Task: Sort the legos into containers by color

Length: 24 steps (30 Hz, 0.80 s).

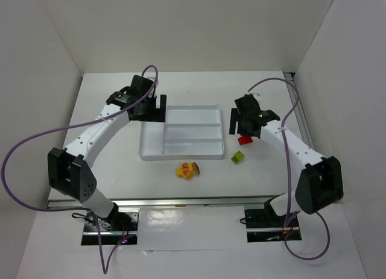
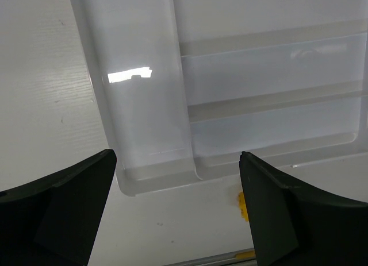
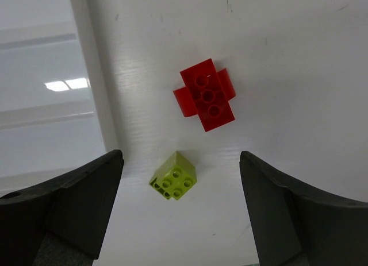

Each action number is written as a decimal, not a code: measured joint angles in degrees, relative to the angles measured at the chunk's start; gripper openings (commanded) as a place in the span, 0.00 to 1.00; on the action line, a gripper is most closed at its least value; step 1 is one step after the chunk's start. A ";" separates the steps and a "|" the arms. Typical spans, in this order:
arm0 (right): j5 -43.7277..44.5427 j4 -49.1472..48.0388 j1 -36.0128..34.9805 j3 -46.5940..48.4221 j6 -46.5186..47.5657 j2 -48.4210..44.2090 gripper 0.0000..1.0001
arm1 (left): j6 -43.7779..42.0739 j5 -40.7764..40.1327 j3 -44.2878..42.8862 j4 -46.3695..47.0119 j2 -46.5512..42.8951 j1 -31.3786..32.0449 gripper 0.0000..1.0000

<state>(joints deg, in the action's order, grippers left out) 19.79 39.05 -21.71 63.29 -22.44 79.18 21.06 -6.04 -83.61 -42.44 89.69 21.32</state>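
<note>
The translucent-white tray (image 1: 181,147) of containers lies mid-table, and I see no legos in its compartments. A red lego (image 1: 245,140) and a lime green lego (image 1: 237,157) lie on the table right of it. A yellow and orange cluster (image 1: 188,170) sits in front of it. My right gripper (image 1: 234,120) hangs open above the table, with the red lego (image 3: 206,95) ahead of the fingers and the green lego (image 3: 174,176) between them, untouched. My left gripper (image 1: 159,106) is open over the tray's far left corner. The tray (image 2: 144,105) and a yellow sliver (image 2: 243,205) show in its view.
White walls enclose the table on the left, back and right. The tray's right wall (image 3: 92,76) runs close beside the right gripper's left finger. A metal rail (image 1: 181,200) marks the near table edge, and purple cables loop off both arms.
</note>
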 measured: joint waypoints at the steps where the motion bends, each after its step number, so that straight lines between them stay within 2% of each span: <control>1: -0.15 -0.07 0.02 -0.31 0.48 1.66 0.83 | 0.00 0.02 0.00 -0.07 0.26 0.00 1.00; 2: -0.28 -0.28 0.11 -0.70 1.20 3.13 0.79 | 0.00 0.04 0.00 -0.22 0.50 0.00 1.00; 4: -0.85 -0.50 0.61 -1.14 2.16 5.77 0.79 | 0.00 0.09 -0.02 -0.46 0.57 0.00 1.00; 8: -1.03 -1.81 2.23 -1.16 3.82 9.09 0.90 | 0.00 -0.13 -0.76 -1.07 0.85 0.00 1.00; 10: -0.94 -2.89 2.97 -1.16 4.59 10.56 0.90 | -0.02 -0.28 -1.51 -1.31 1.25 0.00 1.00; 16: -0.68 -4.85 4.50 -1.16 6.71 15.76 0.72 | -0.02 -0.92 -2.01 -1.97 1.38 0.00 1.00; 17: -0.57 -5.31 4.66 -1.18 7.02 16.24 0.72 | -0.02 -1.01 -2.01 -2.14 1.38 0.00 1.00; 22: -0.63 -7.89 5.73 -1.77 7.61 16.76 0.63 | 0.02 -1.20 -2.01 -2.58 1.60 0.00 1.00; 23: -0.72 -8.28 5.90 -1.97 7.69 16.76 0.55 | 0.02 -1.27 -2.01 -2.58 1.77 0.04 1.00; 24: -0.79 -8.72 5.97 -2.25 7.98 16.76 0.55 | 0.02 -1.44 -2.01 -2.60 1.95 0.13 1.00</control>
<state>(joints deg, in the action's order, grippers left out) 19.00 30.33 -15.75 61.04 -14.46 95.94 21.08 -7.49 -85.62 -45.04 91.64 21.45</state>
